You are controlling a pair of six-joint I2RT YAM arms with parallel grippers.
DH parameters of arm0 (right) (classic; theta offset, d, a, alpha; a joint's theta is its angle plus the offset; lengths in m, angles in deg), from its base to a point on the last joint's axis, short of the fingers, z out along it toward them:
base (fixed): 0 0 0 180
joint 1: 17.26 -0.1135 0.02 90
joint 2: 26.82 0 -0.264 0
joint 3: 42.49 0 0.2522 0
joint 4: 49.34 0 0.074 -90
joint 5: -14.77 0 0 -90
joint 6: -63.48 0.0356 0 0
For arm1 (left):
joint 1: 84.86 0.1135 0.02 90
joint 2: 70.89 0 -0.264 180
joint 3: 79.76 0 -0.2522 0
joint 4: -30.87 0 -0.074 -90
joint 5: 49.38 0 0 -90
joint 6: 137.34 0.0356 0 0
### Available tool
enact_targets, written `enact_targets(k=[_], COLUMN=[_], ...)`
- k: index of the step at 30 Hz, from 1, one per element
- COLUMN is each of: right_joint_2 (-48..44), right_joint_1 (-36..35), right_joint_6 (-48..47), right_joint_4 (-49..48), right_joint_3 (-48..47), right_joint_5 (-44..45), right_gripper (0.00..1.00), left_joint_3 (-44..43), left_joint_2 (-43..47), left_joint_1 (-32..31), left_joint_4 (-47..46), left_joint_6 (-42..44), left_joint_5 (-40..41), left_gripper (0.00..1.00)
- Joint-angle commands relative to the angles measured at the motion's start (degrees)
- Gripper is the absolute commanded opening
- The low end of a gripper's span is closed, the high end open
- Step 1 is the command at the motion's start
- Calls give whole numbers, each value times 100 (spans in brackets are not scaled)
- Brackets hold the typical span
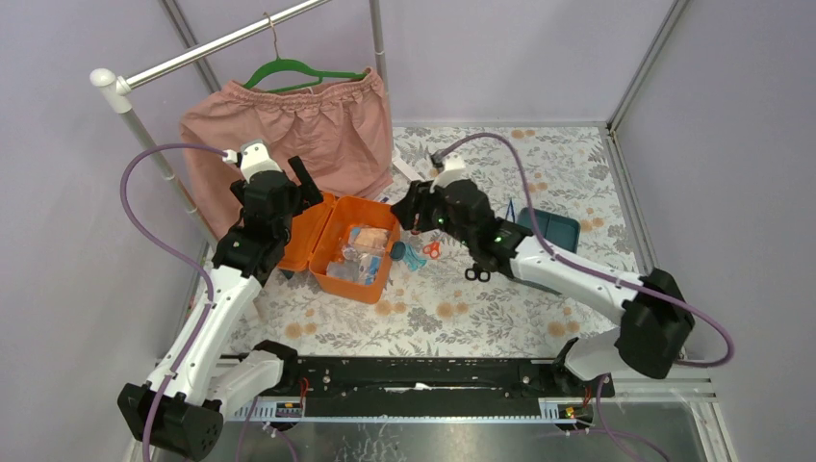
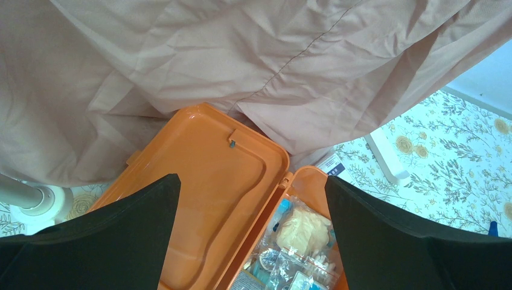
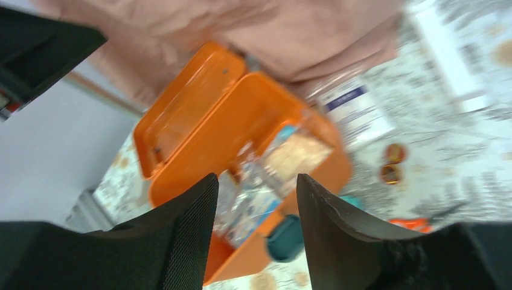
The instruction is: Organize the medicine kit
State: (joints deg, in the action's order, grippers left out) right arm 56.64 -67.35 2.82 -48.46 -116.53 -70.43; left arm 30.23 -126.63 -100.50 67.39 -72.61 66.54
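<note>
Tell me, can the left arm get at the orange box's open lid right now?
Probably yes. The left gripper hangs above the lid with its jaws open and nothing between them. The pink cloth only drapes over its far edge.

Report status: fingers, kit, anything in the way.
Left fingers open, empty, above lid. Right fingers open, empty, near medicine kit. Kit open, packets inside; teal tray out, to its right. Pink garment hanging against lid.
</note>
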Motion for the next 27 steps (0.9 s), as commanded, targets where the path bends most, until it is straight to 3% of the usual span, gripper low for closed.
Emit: enact_targets(k=[1,13,27], right_joint_2=[-660,-1124,-349], right_joint_1=[487,1710,2419], right_joint_6=[-957,-865,-434], right_joint_4=[650,2001,3312], right_joint_3=[37,309,-147], right_joint_5=[741,1037,524], right_gripper=[59,64,67], left_joint_3=[35,27,48], left_joint_2=[-12,-132,-107], left_joint_1=[36,35,35], left_joint_4=[-143,-184,-185], left_joint_6=[-64,-83,-82], left_joint_5=[-11,-121,-151], left_gripper=[99,99,99])
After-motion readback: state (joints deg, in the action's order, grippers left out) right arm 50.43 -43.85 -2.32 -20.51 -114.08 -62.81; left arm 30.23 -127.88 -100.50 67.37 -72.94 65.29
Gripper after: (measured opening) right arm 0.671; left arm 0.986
